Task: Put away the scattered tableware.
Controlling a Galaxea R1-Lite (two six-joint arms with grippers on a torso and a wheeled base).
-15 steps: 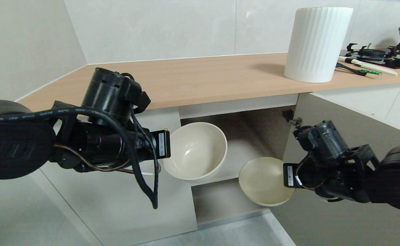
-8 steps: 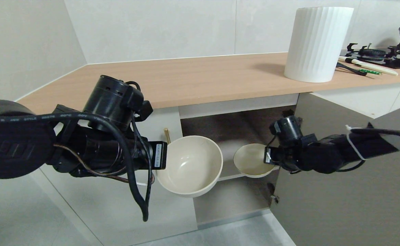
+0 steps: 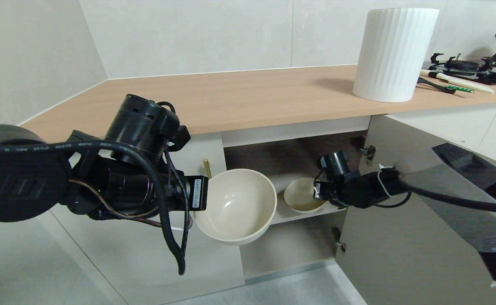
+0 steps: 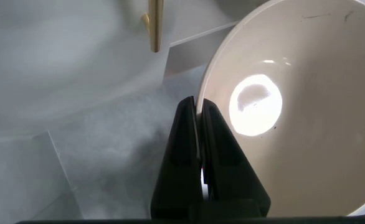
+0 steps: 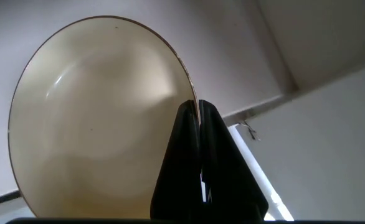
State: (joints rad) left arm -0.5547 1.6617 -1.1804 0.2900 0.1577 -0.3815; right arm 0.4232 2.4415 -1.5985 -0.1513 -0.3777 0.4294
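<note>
1. I count two cream bowls, each gripped by an arm, both at the open cabinet (image 3: 298, 154) under the counter.
2. The first bowl (image 3: 236, 206) hangs just in front of the cabinet's opening, at its left edge, tilted so its hollow faces outward and up. The left gripper (image 3: 200, 193) has its two fingers pinched tight on the rim, one inside and one outside.
3. The second bowl (image 3: 301, 195) is inside the cabinet, over the right part of its single shelf (image 3: 288, 214). Whether it rests on the shelf or hangs just above it, I cannot tell.
4. The right gripper (image 3: 318, 195) reaches into the cabinet from the right and is clamped on that bowl's rim, its fingers closed across the edge.
5. The two bowls sit near each other and do not touch.
6. One cabinet door (image 3: 400, 241) stands swung open on the right of the opening. One closed panel on the left carries a single brass handle (image 3: 206, 167), just behind the first bowl's rim.
7. Above the cabinet runs the wooden counter (image 3: 248, 97). On it, above the cabinet's right side, stands one tall white ribbed container (image 3: 394, 55).
8. Farther right of the cabinet along the counter lies a small cluster of utensils (image 3: 455, 82), too overlapped to count, beside one black stove (image 3: 480, 67).
</note>
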